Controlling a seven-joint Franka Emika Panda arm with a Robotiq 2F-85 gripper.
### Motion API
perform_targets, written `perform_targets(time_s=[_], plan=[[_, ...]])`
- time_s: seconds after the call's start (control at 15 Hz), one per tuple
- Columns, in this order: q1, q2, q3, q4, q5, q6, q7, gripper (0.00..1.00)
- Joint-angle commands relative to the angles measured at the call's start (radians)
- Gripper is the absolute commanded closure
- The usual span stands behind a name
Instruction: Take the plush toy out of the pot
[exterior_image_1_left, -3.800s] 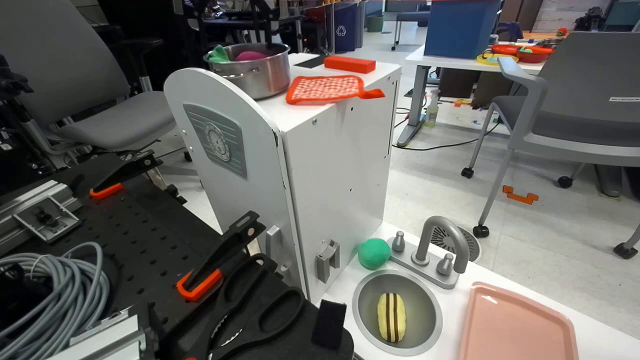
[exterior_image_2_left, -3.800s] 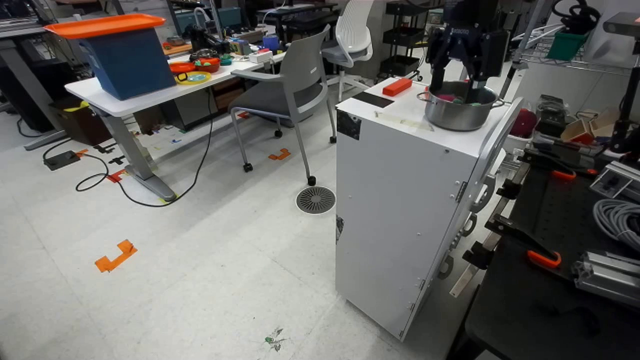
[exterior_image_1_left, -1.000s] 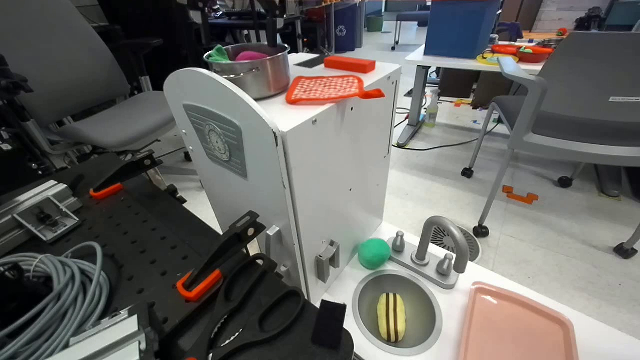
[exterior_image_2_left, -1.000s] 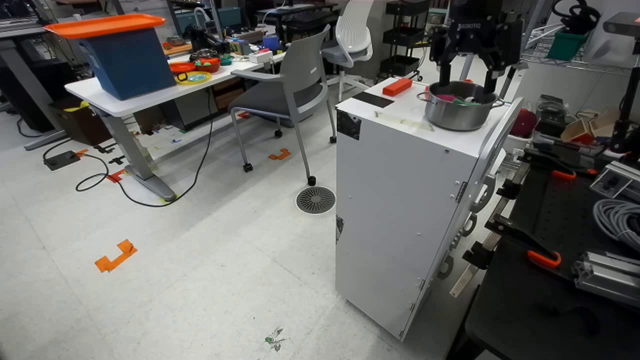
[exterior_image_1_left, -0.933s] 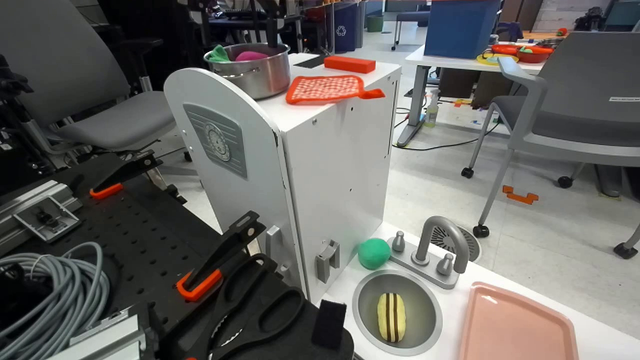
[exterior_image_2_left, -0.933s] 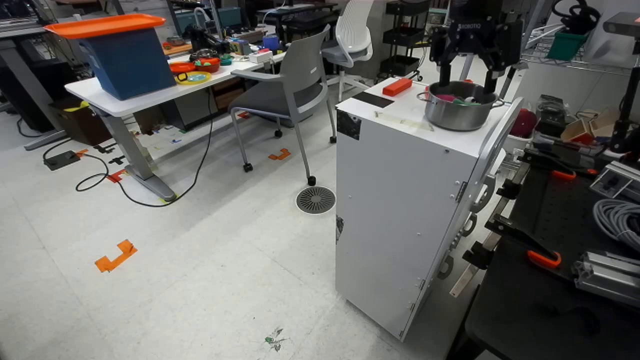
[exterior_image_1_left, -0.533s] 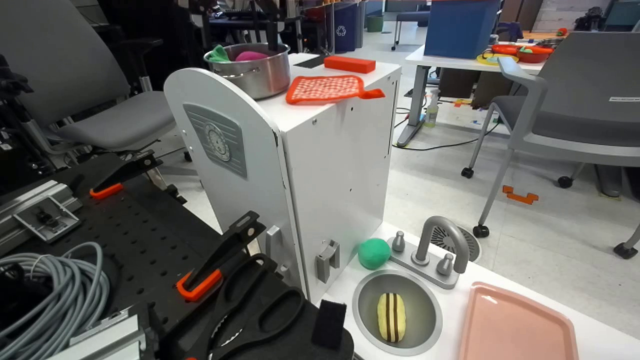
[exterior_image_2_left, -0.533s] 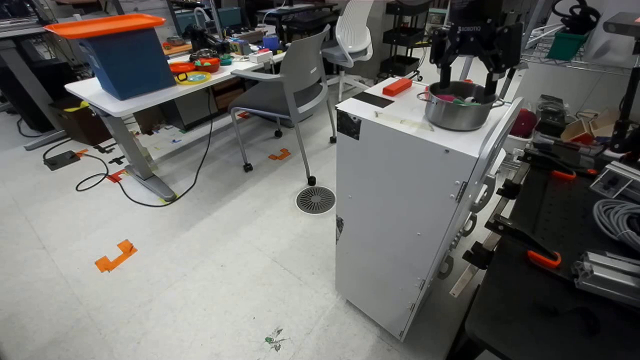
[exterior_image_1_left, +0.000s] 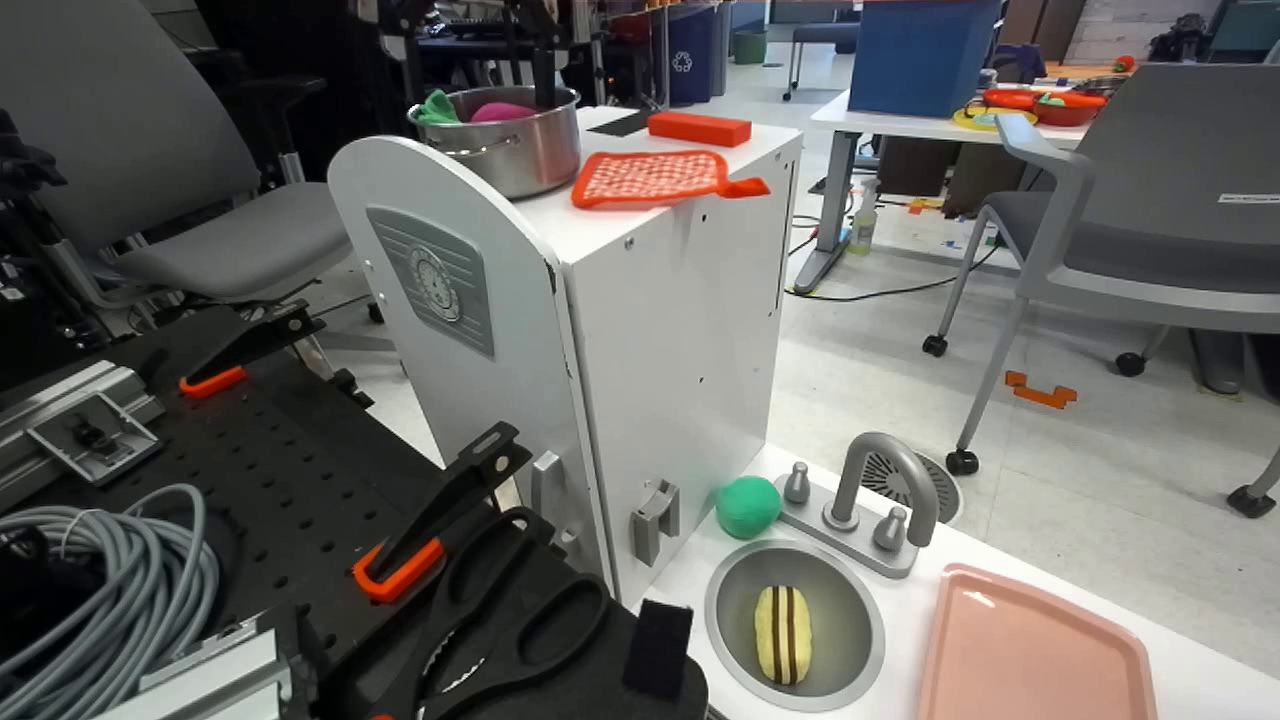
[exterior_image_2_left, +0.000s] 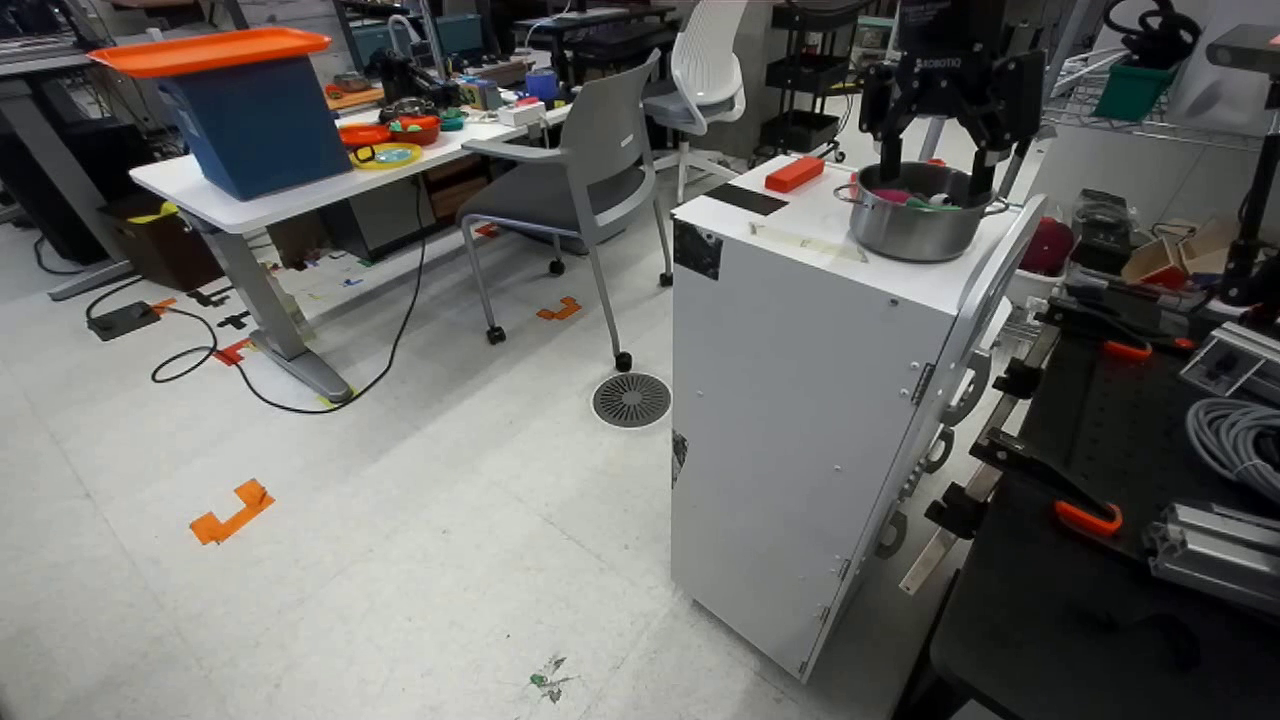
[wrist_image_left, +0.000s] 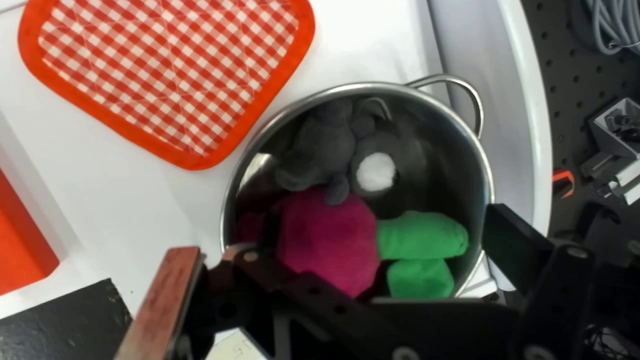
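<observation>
The pot (wrist_image_left: 345, 90), shiny metal, stands on the white cabinet top. Inside it lies the plush toy (wrist_image_left: 325, 235), a rounded magenta body with a green part (wrist_image_left: 420, 237) on its right in the wrist view. My gripper (wrist_image_left: 385, 235) is over the pot with its jaws wide apart, holding nothing. One finger is a dark shape left of the magenta body; the other finger (wrist_image_left: 520, 245) overlaps the pot's right rim, and how deep it reaches I cannot tell. In an exterior view the gripper (exterior_image_2_left: 936, 175) points down into the pot. Gripper parts hide the toy's lower edge.
A grey soft toy with a white snout (wrist_image_left: 375, 172) shares the pot. Beside it lie a red checked pot holder (wrist_image_left: 175, 75) and a red block (exterior_image_1_left: 700, 128). A raised rounded panel (exterior_image_1_left: 460, 260) edges the cabinet. Lower down are a green ball (exterior_image_1_left: 748, 506) and a sink (exterior_image_1_left: 720, 640).
Since the oldest frames my gripper has turned, its fingers now looking farther apart. Over the last second it has sunk slightly into the pot. The toys and pot have stayed put.
</observation>
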Motion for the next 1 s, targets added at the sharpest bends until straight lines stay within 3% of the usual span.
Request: perform_targets(time_s=[0.0,0.07,0.2,0.4,0.6,0.67,0.73,0.93], plan=[[-0.001,0.003,-0.001,0.009,-0.010,-0.003,-0.019,0.05],[-0.001,0.003,-0.001,0.009,-0.010,-0.004,-0.018,0.07],[-0.001,0.004,-0.001,0.010,-0.010,-0.004,-0.019,0.26],[-0.001,0.004,-0.001,0.010,-0.009,-0.005,-0.021,0.40],[0.000,0.002,0.000,0.009,-0.009,-0.003,-0.021,0.39],[0.000,0.002,0.000,0.008,-0.009,-0.003,-0.022,0.44],[0.000,0.002,0.000,0.008,-0.009,-0.002,-0.022,0.57],[-0.001,0.001,-0.001,0.007,-0.010,0.001,-0.023,0.82]])
